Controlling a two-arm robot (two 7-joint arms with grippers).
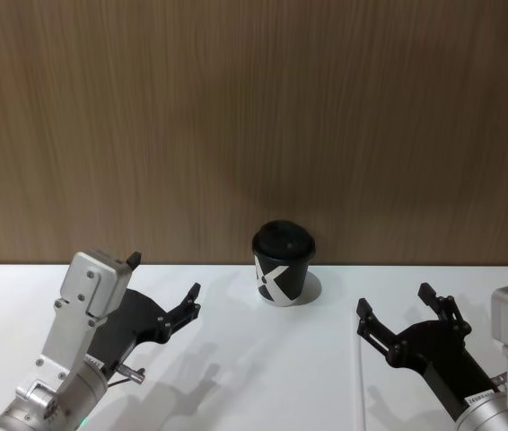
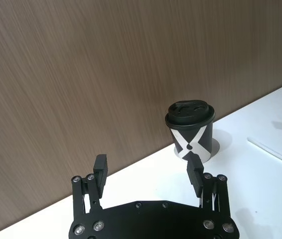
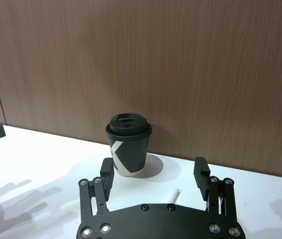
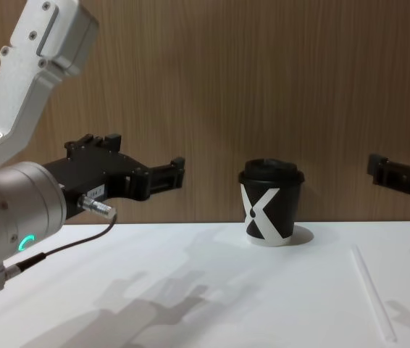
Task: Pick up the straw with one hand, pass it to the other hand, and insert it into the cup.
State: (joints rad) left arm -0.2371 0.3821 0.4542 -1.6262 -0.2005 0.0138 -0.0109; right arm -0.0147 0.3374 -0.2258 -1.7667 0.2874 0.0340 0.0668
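Wood panelling (image 1: 254, 108) backs your white table (image 1: 263, 359). You have the cup (image 1: 283, 265) upright at 12 o'clock by the wall, its lid (image 4: 271, 172) on and its contents hidden. The straw (image 4: 371, 293) lies flat on the table at 4 o'clock from it, apart. Your left gripper (image 1: 164, 276) hovers at the cup's 8 o'clock and your right gripper (image 1: 395, 303) at 4 o'clock, both with fingers spread.

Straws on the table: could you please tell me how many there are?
1. The straw lies flat on the white table, to the right of the cup and apart from it; none looks hidden.
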